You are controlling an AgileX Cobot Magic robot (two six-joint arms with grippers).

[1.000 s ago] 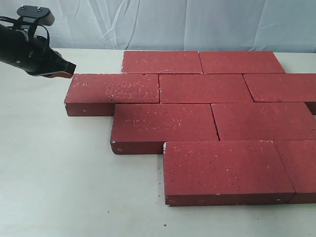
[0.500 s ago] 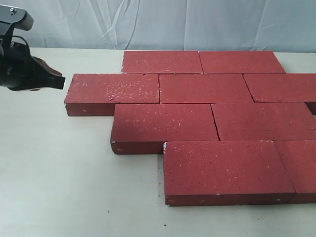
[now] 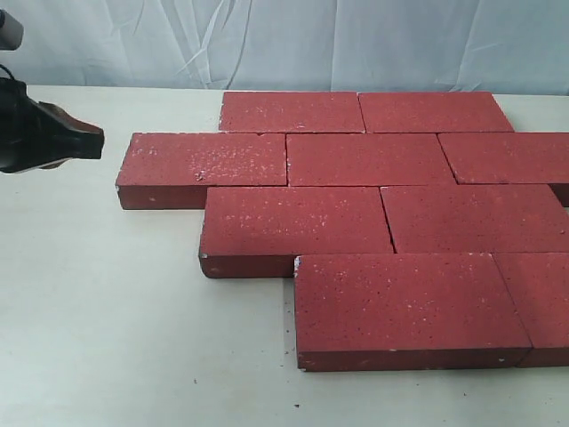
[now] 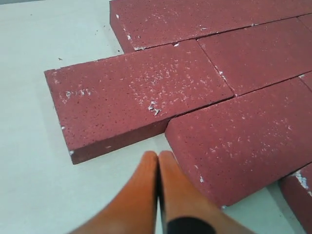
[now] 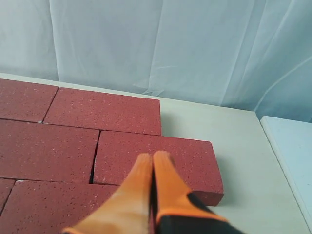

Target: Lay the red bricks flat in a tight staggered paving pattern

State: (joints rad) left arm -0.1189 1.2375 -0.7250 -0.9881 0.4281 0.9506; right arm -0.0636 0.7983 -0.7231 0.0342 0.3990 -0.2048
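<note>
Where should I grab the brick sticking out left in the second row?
Likely the brick at its free left end, from above with the left gripper: both long sides are exposed there, while further right neighbouring bricks butt against them.

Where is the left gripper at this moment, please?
In the exterior view the left gripper is at the far left edge, shut, just left of the leftmost brick of the second row and not touching it.

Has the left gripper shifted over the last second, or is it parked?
Yes. In the exterior view the left gripper has drawn back leftward, widening the gap to the end of the leftmost brick, which has not moved.
</note>
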